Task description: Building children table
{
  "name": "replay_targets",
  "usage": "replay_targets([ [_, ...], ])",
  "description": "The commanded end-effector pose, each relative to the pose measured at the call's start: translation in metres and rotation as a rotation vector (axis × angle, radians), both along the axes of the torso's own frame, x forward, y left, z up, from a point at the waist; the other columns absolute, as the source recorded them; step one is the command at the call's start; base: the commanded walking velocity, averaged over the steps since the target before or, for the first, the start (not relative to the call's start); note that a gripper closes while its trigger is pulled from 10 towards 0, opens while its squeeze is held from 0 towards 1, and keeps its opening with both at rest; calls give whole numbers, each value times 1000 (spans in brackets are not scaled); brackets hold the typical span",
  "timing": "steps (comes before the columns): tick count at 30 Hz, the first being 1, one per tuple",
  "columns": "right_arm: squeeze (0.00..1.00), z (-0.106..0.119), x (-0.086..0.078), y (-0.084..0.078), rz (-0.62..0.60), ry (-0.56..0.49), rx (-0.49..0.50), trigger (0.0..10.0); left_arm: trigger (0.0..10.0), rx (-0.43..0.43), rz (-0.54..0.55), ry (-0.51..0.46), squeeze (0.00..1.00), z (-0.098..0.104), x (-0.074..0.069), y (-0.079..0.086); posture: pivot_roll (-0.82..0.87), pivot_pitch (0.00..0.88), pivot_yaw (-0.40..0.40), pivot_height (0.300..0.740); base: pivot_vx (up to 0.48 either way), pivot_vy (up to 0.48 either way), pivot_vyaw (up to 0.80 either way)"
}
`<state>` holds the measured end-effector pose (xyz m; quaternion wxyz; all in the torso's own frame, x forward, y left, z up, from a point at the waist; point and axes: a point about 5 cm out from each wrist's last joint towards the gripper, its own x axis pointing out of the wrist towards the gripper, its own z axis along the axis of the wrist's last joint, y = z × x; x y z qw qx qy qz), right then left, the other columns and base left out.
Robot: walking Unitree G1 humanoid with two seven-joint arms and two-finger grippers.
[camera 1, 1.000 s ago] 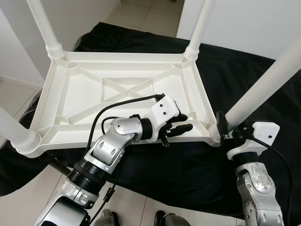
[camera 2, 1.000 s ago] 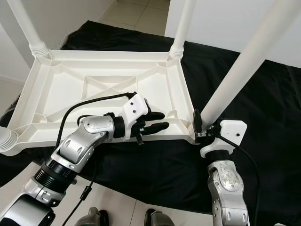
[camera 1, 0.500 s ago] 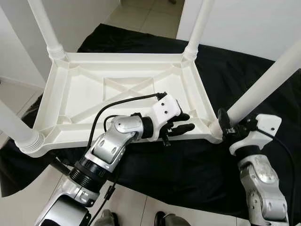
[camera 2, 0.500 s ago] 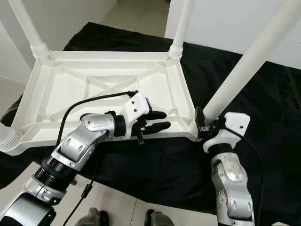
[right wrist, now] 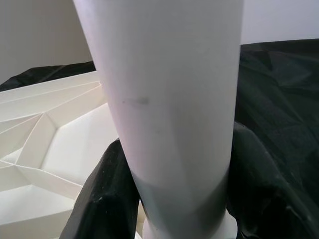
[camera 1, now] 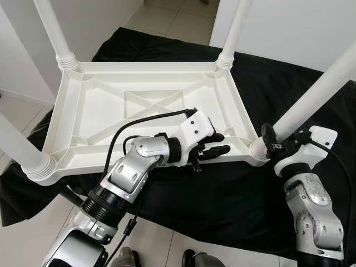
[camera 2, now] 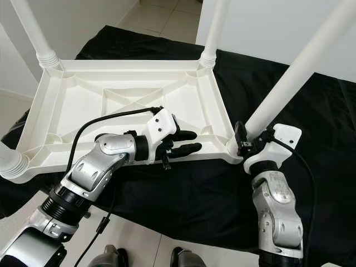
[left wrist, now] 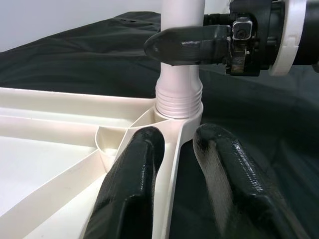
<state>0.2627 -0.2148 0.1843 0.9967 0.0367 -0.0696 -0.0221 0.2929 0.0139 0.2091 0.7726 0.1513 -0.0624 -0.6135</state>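
A white plastic children's table [camera 1: 139, 105] lies upside down on a black cloth, its legs pointing up. My left gripper [camera 1: 219, 143] is at the near rim, open around it, one finger [left wrist: 134, 169] inside the frame and the other [left wrist: 229, 164] outside. My right gripper [camera 1: 271, 140] is shut on the near right leg [camera 1: 317, 92] just above its threaded base at the table's corner. In the right wrist view the leg [right wrist: 169, 99] stands between both black fingers [right wrist: 104, 194]. The left wrist view shows that corner socket [left wrist: 178, 99] with the right gripper [left wrist: 199, 42] on the leg.
The black cloth [camera 1: 222, 200] covers a low platform under the table. The other legs rise at the far left [camera 1: 53, 30], far right [camera 1: 233, 28] and near left [camera 1: 19, 147]. White walls stand behind, and pale tiled floor [camera 1: 167, 250] lies at my feet.
My right gripper has moved right and a little away, still on the leg. The table's near edge has shifted to the right with it. My left gripper stays open at the rim.
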Motion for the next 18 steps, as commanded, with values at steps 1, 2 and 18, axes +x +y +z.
replay_targets([
  [1, 0, -44, -4, -8, -61, 218, 46, 10000, 10000, 1, -11, -13, 0, 2, -1, -2, 9, 184, -35, 740, 0, 0, 0],
  [2, 0, -45, -6, -6, -62, 214, 35, 10000, 10000, 1, -10, -14, 0, 2, -2, -2, 9, 184, -35, 740, 0, 0, 0],
  [18, 0, -39, 18, 24, -299, 88, 111, 10000, 10000, -3, -24, -15, 0, 2, -3, -4, 17, 169, -33, 740, 0, 0, 0],
])
